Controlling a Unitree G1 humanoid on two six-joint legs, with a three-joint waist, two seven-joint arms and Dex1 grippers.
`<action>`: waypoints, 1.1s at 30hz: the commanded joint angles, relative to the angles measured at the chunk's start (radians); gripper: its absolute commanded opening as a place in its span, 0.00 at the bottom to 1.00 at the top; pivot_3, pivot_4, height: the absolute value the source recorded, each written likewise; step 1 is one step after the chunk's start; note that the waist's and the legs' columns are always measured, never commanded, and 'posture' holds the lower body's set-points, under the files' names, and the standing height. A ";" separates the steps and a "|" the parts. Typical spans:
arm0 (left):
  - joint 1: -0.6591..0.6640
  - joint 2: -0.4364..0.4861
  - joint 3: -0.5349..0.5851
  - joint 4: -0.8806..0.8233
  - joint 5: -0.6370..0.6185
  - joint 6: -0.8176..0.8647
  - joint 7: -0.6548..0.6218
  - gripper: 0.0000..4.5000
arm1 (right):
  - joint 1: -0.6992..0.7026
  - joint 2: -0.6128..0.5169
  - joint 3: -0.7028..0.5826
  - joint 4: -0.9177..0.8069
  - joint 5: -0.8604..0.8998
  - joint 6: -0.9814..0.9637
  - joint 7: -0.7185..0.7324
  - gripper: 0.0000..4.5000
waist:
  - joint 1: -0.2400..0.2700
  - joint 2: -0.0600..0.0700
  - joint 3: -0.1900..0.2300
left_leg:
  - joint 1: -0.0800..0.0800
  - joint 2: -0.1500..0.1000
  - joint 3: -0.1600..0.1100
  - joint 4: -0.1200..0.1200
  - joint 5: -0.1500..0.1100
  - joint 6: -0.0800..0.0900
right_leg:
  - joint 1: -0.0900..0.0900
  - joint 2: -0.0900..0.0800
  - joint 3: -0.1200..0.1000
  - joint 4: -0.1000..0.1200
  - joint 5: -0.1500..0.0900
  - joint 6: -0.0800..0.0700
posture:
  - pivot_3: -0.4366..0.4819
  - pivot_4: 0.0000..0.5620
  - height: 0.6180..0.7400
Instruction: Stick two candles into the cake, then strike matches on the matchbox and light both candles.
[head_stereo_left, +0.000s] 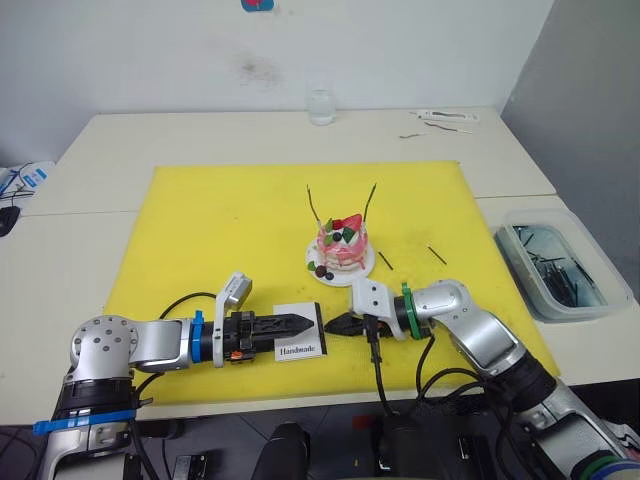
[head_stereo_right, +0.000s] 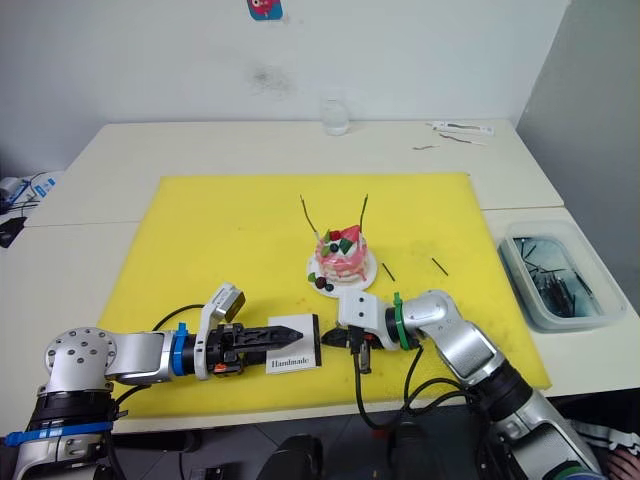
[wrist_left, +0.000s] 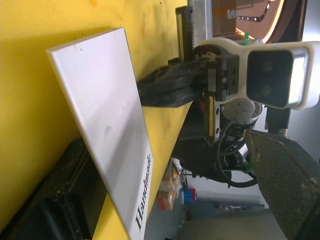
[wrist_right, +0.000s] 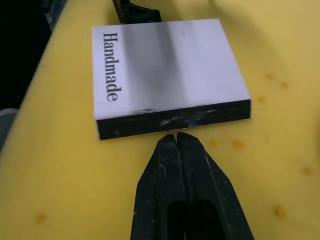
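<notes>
White and flat, the matchbox is lying on the yellow mat near the front edge, between the two grippers. It has a black strip with pale scratch marks along the side that is facing the right gripper. The word "Handmade" is printed in black along the edge nearest the robot. The box is lying flat, with the line of writing running left to right.

The left gripper is lying low over the mat and pointing to the right, and one of its fingers is reaching across the top of the box. The fingers are not pinching it. The right gripper is pointing to the left, with its tips pressed together, right at the black strip. I cannot see a match in them.

The cake is sitting on a small white plate just behind the grippers. It is pink and white, with a red strawberry and green leaves on top. Two thin candles are standing up in it, the left candle leaning left and the right candle leaning right. Two short dark matches are lying on the mat to the right of the cake.
</notes>
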 joint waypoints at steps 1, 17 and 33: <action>0.018 -0.008 -0.022 0.006 0.028 0.013 0.019 1.00 | -0.024 0.028 -0.010 0.018 -0.006 -0.009 -0.019 0.00 | 0.000 0.000 0.000 | 0.000 0.000 0.000 0.000 0.000 0.000 | 0.000 0.000 0.000 0.000 0.000 0.000 | 0.48 0.27 1.00; 0.012 -0.040 0.002 0.024 0.032 0.012 0.052 1.00 | -0.017 0.032 -0.014 0.000 -0.004 0.021 0.001 0.00 | 0.001 0.000 0.000 | 0.000 0.000 0.000 0.000 0.000 0.000 | 0.000 0.000 0.000 0.000 0.000 0.000 | 0.48 0.27 1.00; 0.021 -0.049 0.011 0.011 0.041 0.013 0.059 1.00 | -0.010 0.033 0.004 -0.047 0.053 0.104 0.072 0.00 | 0.002 0.002 -0.002 | 0.000 0.000 -0.001 0.000 0.000 0.000 | 0.000 0.000 0.000 0.000 0.000 0.000 | 0.48 0.27 1.00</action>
